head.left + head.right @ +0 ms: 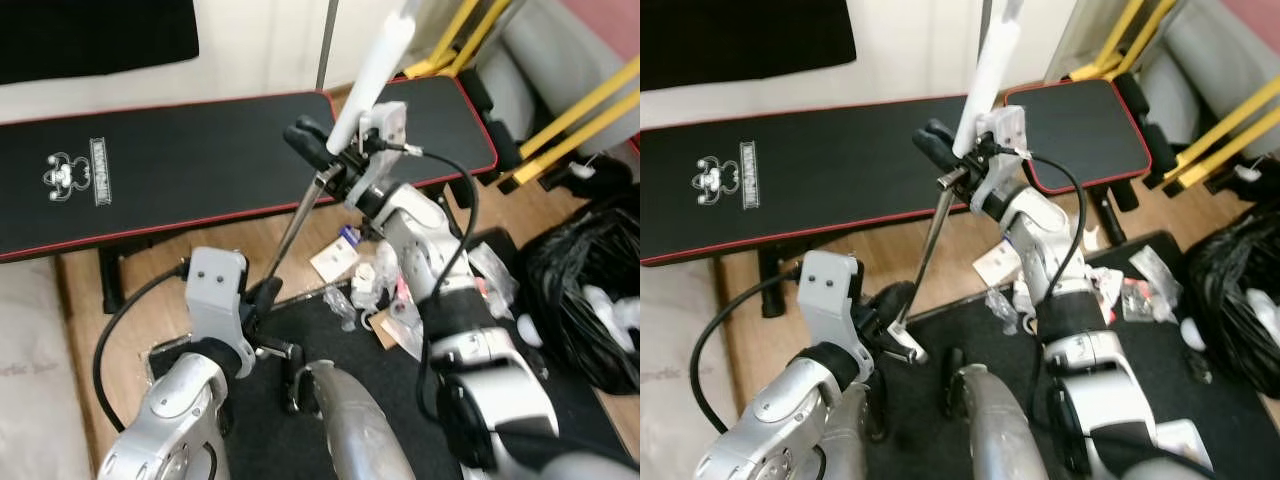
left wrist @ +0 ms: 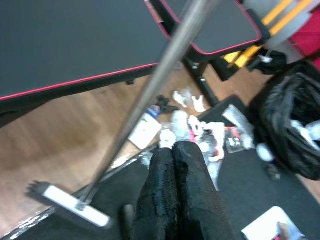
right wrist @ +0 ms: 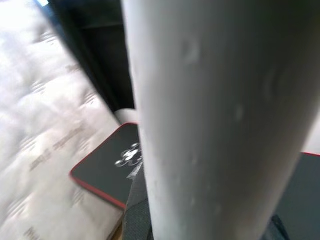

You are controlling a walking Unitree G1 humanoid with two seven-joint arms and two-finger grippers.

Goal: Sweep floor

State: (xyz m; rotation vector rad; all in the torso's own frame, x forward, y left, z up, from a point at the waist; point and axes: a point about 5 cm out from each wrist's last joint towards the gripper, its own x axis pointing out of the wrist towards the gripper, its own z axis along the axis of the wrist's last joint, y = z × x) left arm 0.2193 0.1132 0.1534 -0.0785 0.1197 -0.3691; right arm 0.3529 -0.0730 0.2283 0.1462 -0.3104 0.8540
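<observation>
Broom (image 1: 933, 225): one, standing tilted in front of the robot, white foam grip at the top, thin metal shaft running down and left to a small flat head (image 2: 70, 206) resting at the near-left edge of a black floor mat (image 2: 240, 175).

Right gripper (image 1: 318, 148): raised high, black fingers clamped round the broom just below the white grip. Right wrist view is close on that white grip.

Left gripper (image 2: 176, 192): low, near the broom head, fingers pressed together with nothing between them; the shaft passes just beside it, not held.

Litter (image 1: 385, 290): a loose scatter of wrappers, paper scraps and clear plastic bits on the wood floor and mat edge, right of the broom head. Too jumbled to count exactly; more than half a dozen pieces.

Also present: one black padded bench with red trim (image 1: 160, 170) across the far side, one black rubbish bag (image 1: 590, 290) at right, two yellow bars (image 1: 580, 110) at far right.

Step, as I judge it: broom in hand, head planted, sweeping stroke about to be set up; litter not yet gathered. Next move probably calls for swinging the head right, beyond the litter, then drawing it into one pile, with the left gripper perhaps steadying the lower shaft.
</observation>
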